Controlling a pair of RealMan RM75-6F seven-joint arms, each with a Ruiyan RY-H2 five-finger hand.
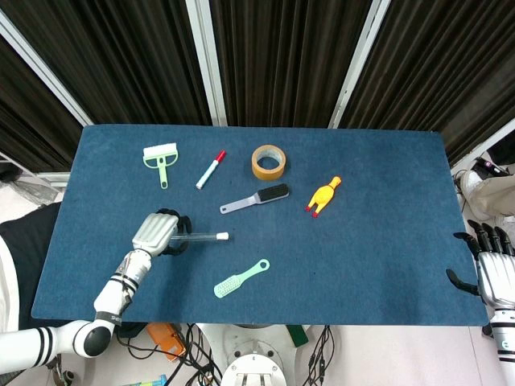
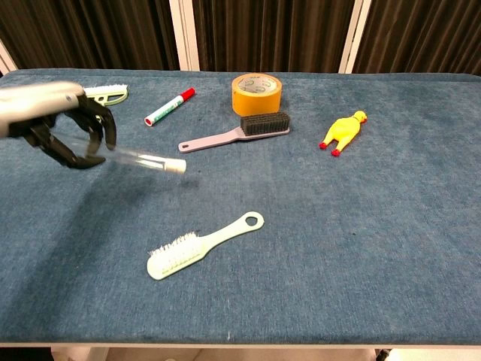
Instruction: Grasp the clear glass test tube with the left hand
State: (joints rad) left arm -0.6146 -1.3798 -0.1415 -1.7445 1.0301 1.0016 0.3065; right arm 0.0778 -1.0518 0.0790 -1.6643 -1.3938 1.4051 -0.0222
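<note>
My left hand [image 1: 156, 232] [image 2: 54, 119] grips the clear glass test tube [image 1: 206, 236] [image 2: 143, 159] and holds it above the blue table. The tube juts out to the right of the hand, tilted slightly down toward its white cap [image 2: 175, 166]. In the chest view its shadow falls on the cloth below. The fingers curl around the tube's left part and hide it. My right hand [image 1: 496, 269] stays at the table's right edge, fingers spread, holding nothing.
Lying on the blue table [image 1: 370, 265] are a green toothbrush-like brush [image 2: 201, 245], a grey hairbrush [image 2: 239, 131], an orange tape roll [image 2: 256, 92], a red-capped marker [image 2: 169, 107], a green scraper brush [image 1: 161, 159] and a yellow rubber chicken [image 2: 343, 131].
</note>
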